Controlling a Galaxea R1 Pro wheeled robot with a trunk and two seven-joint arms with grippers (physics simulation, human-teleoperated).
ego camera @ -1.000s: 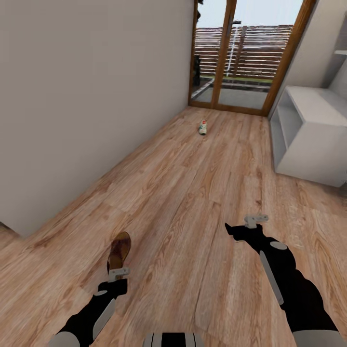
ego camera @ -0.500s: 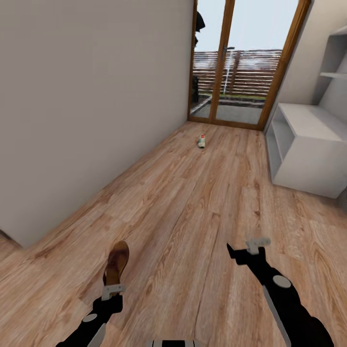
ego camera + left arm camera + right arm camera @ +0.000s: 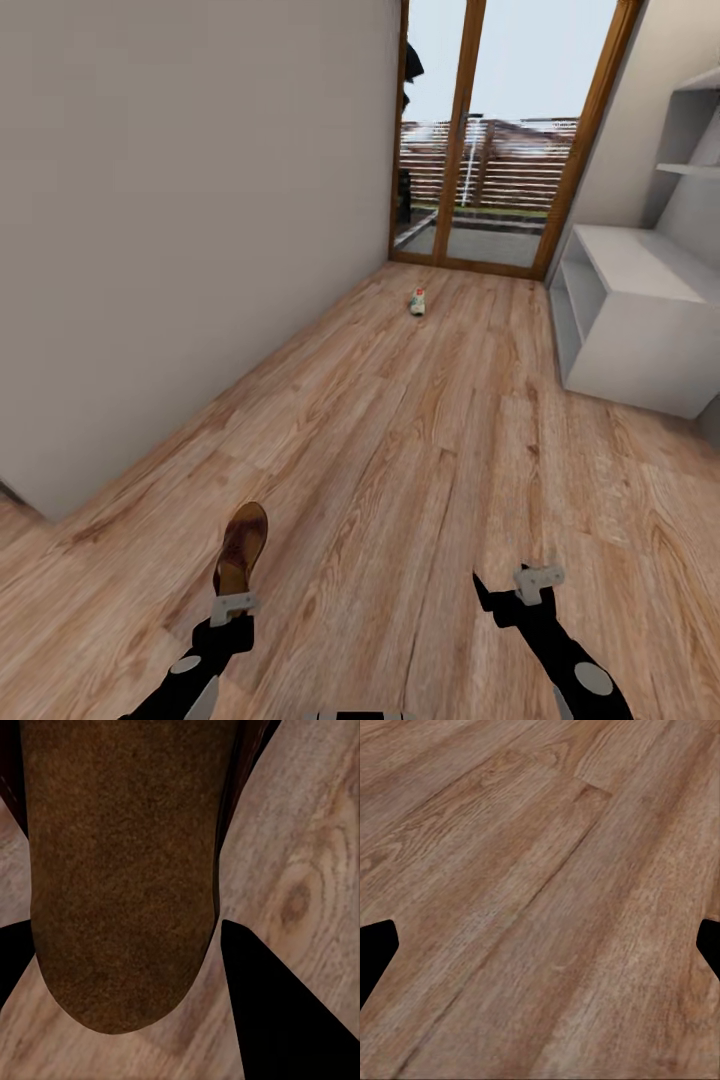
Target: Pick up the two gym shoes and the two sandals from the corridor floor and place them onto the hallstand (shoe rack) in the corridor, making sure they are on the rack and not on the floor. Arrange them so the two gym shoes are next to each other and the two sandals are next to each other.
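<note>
**Holding 1 sandal on my left, 1 gym shoe far ahead**

Gripping low at my left side, my left end effector (image 3: pixel 233 606) is clenched on the heel end of a brown sandal (image 3: pixel 242 549). The sandal's long axis runs straight out from the fingers, toe pointing away from me and a little rightward, over the corridor floor (image 3: pixel 400 470). In the left wrist view the sandal (image 3: pixel 124 870) lies between the 2 dark fingers, its rounded end nearest the camera; I cannot tell whether it is lifted clear of the planks.

My right end effector (image 3: pixel 520 592) hovers over bare floor, fingers spread and carrying nothing; in the right wrist view the fingertips (image 3: pixel 376 945) sit far apart at the edges with only wood grain between them.

Farther on, to my right, the hallstand (image 3: pixel 640 330) stands against the wall with wall shelves above it.

Farthest, near the glass door (image 3: pixel 490 150), 1 gym shoe (image 3: pixel 418 301) lies on the floor, slightly right of centre and well apart from both arms. I judge the free right arm the one to take it.
</note>
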